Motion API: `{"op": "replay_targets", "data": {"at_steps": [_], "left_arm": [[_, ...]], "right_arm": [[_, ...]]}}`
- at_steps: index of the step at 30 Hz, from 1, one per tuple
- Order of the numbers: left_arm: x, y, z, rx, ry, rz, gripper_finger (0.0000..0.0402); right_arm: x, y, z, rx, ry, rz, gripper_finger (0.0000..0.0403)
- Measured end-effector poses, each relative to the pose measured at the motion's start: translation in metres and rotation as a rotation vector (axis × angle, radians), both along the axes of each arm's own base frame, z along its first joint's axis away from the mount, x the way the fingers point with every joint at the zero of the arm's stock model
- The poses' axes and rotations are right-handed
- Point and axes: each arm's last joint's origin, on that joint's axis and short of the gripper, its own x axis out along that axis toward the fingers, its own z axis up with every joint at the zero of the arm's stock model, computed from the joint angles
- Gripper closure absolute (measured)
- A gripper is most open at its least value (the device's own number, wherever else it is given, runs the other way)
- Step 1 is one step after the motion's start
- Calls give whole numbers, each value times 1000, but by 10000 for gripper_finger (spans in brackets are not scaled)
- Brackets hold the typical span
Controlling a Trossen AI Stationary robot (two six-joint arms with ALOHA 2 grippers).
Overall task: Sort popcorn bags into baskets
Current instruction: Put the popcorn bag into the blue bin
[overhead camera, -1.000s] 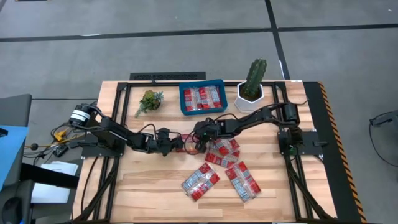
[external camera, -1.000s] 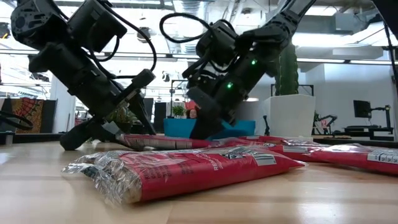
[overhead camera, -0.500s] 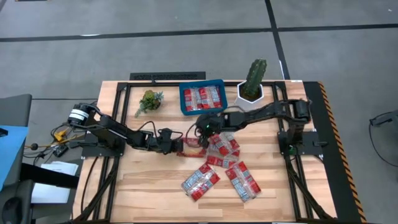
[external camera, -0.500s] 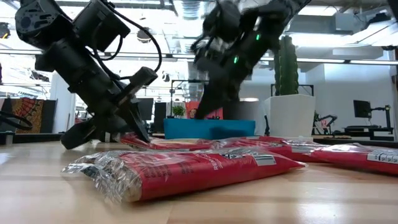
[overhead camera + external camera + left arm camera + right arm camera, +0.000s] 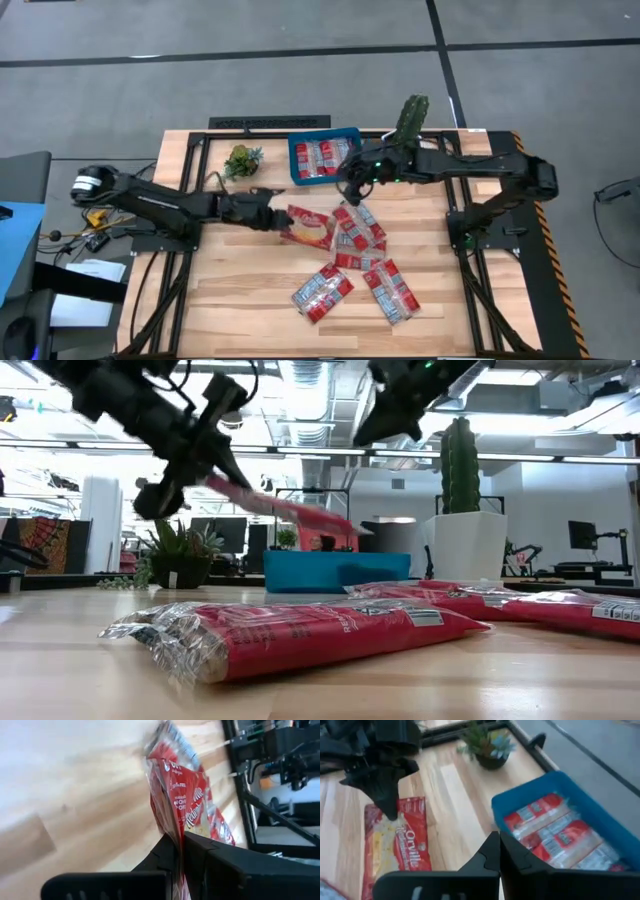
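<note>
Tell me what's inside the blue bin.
The blue bin holds red popcorn bags lying flat side by side; about two show from above. Whether more lie beneath them is hidden. The right gripper hovers beside the bin's near right corner, fingers closed and empty.

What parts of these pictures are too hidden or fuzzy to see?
- Low view: the blue bin shows only its side wall, so the bags inside are hidden.
- Low view: the left gripper and its lifted bag are smeared by motion; the print cannot be read.
- High view: the bags in the bin overlap and are too small to count.
- Right wrist view: the bin's right side is cut off by the picture's edge.
- Low view: the right gripper is partly cut off at the top.
</note>
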Motion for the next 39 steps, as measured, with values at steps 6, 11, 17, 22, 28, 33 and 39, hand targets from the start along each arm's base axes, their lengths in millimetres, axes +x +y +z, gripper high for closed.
{"op": "replay_targets", "data": {"at_steps": [6, 11, 17, 22, 28, 33, 39], "left_arm": [[-3, 39, 46, 198, 133, -64, 401], [3, 83, 88, 387, 189, -152, 401], [7, 141, 124, 609, 299, -244, 401], [19, 187, 138, 729, 345, -345, 401], [38, 238, 136, 834, 435, -471, 401], [54, 271, 120, 865, 509, -596, 401], [66, 293, 95, 832, 522, -722, 401]], "right_arm": [[-17, -7, 14, -27, -21, -77, 372], [-18, -9, 12, -25, 3, -86, 373], [-13, -5, 5, -7, 35, -85, 387], [-14, 1, 2, -2, 71, -72, 380], [-17, 4, -2, 2, 118, -113, 371], [-18, 8, -4, 14, 136, -122, 382], [-18, 13, -5, 15, 149, -111, 385]]}}
